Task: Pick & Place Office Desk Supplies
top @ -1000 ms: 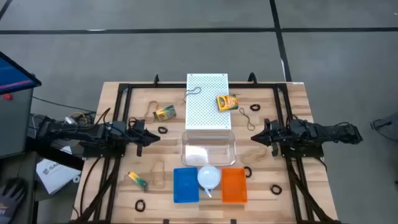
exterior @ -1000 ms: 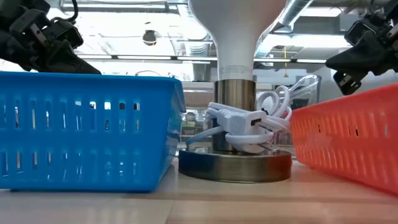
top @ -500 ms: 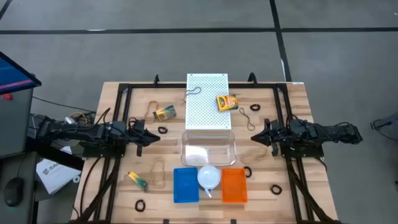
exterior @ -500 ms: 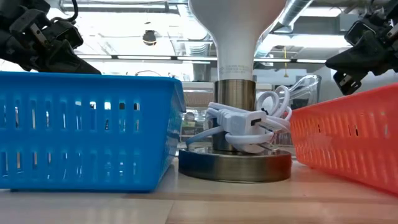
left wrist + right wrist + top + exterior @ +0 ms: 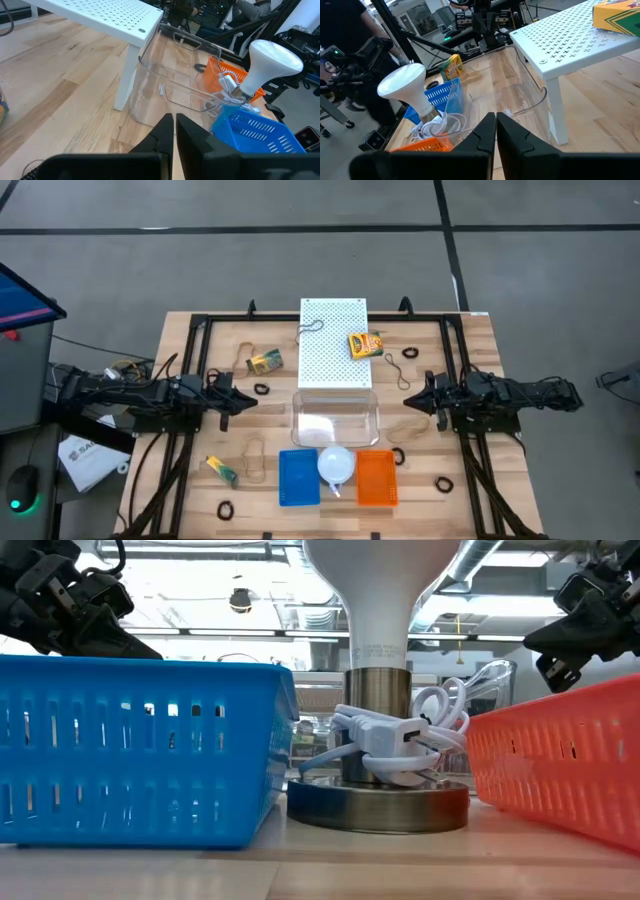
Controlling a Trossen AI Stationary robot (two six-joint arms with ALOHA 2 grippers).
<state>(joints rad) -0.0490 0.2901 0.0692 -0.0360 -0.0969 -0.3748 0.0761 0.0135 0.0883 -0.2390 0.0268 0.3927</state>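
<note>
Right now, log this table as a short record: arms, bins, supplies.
left gripper: shut, empty, waiting at the table's left side
right gripper: shut, empty, waiting at the right side
bins: blue basket and orange basket, either side of the white lamp
clear bin: empty, beside the white stand
crayon boxes: one on the stand, two on the table

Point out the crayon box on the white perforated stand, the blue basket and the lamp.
crayon box (image 5: 365,344), high view, middle of its yellow face
blue basket (image 5: 298,477), high view, its floor
lamp (image 5: 336,464), high view, top of its white shade
</note>
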